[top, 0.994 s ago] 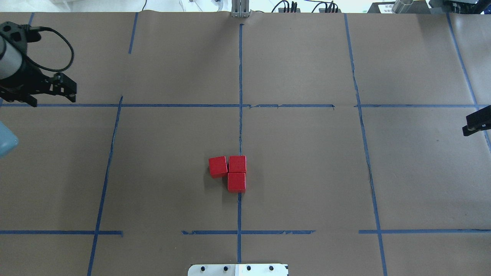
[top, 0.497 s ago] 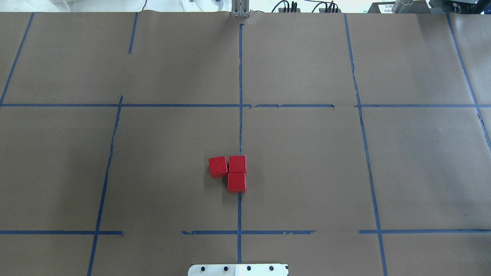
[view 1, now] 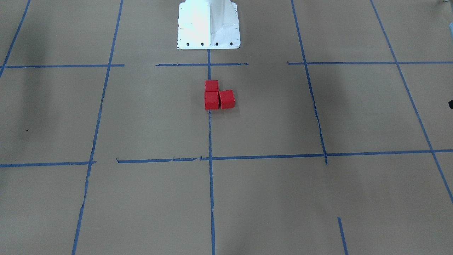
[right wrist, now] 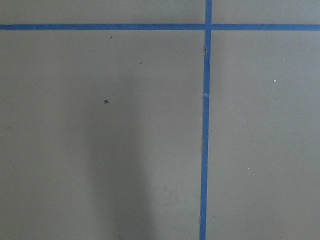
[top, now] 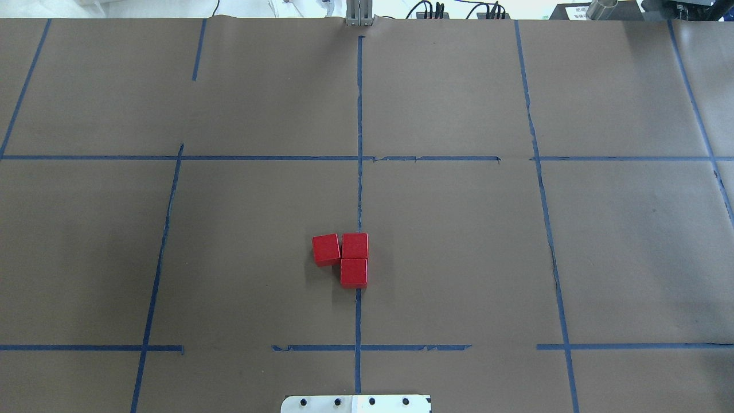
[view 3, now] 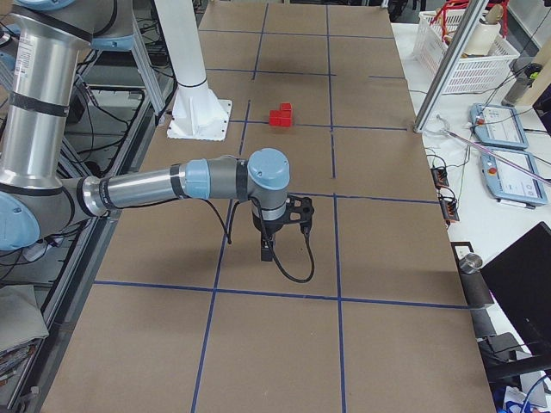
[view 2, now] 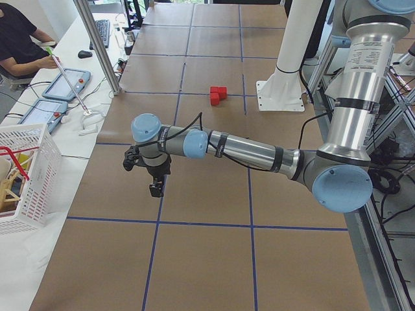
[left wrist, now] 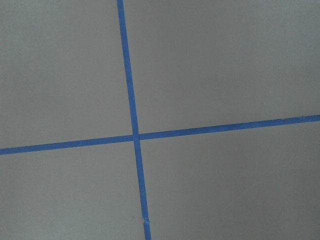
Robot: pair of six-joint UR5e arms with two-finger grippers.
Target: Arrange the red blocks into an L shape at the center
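Note:
Three red blocks sit touching in an L on the brown paper, at the centre blue tape line. In the overhead view they are the left block [top: 325, 249], the corner block [top: 355, 245] and the near block [top: 354, 272]. They also show in the front view [view 1: 211, 100] and both side views [view 2: 218, 94] [view 3: 281, 115]. My left gripper [view 2: 155, 188] hangs over the table far from the blocks; I cannot tell if it is open or shut. My right gripper [view 3: 267, 254] does the same at the other end, state unclear. Both wrist views show only paper and tape.
The white robot base [view 1: 208, 24] stands just behind the blocks. A white basket [view 2: 26, 175], tablets [view 2: 61, 87] and a seated operator [view 2: 19, 39] are beyond the far table edge. A metal post [view 2: 97, 45] stands at that edge.
Both grippers, seen at the left and right edges of the overhead view one second ago, have moved out of that view. The three red blocks have not moved.

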